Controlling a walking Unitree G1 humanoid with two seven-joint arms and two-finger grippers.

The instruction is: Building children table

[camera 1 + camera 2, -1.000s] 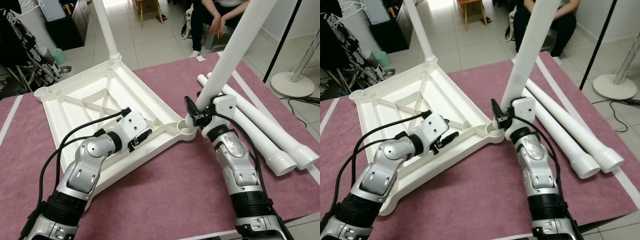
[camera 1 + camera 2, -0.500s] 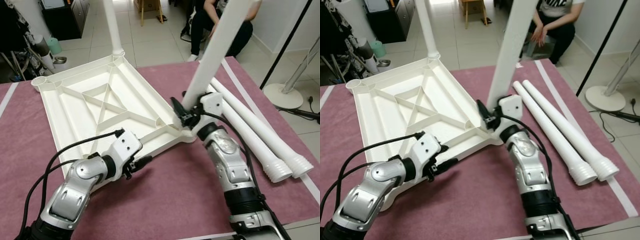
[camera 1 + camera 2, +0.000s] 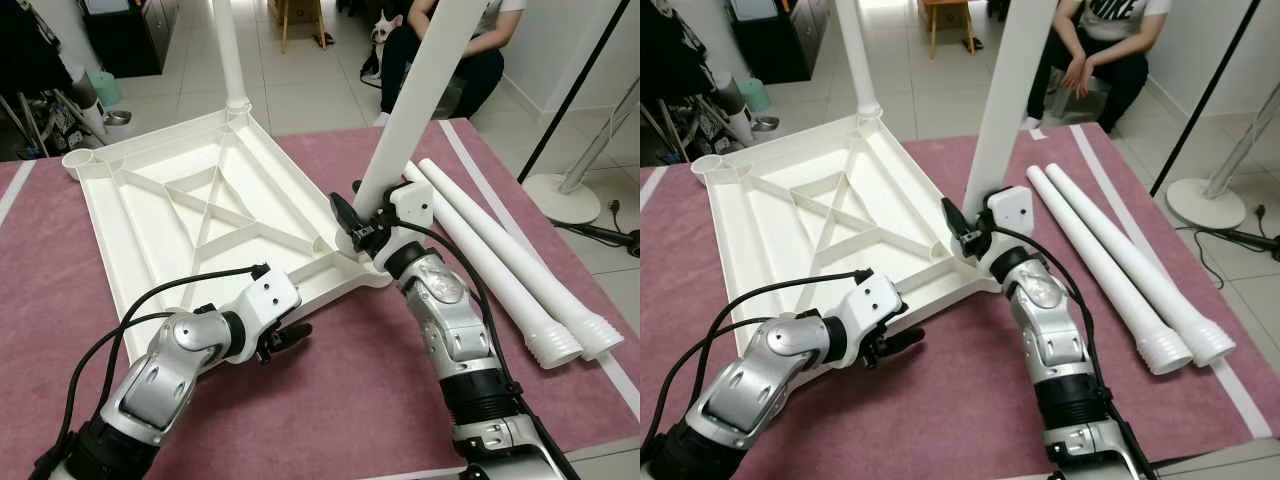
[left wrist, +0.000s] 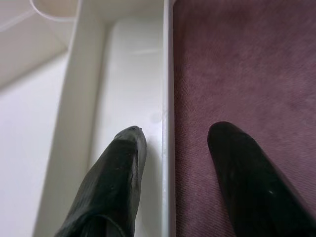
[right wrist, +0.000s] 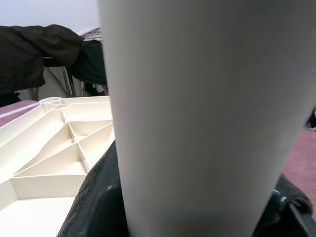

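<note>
The white table top (image 3: 150, 220) lies upside down on the maroon carpet, with one leg (image 3: 228, 50) standing in its far corner. My right gripper (image 3: 366, 226) is shut on a second white leg (image 3: 420, 90) close to its lower end. That leg stands nearly upright at the table top's near right corner. In the right wrist view the leg (image 5: 207, 113) sits between both black fingers (image 5: 98, 197). My left gripper (image 3: 295, 338) is open at the table top's near edge. Its fingers straddle the rim (image 4: 168, 98), one inside and one over the carpet.
Two loose white legs (image 3: 500, 260) lie side by side on the carpet to the right. An empty socket (image 3: 75, 160) marks the far left corner. A person (image 3: 450, 40) sits on a chair beyond the carpet. A fan base (image 3: 572, 190) stands far right.
My left gripper has drawn back from the table top's inner ribs to its near edge. The right gripper has swung the leg more upright over the corner. The camera has shifted too.
</note>
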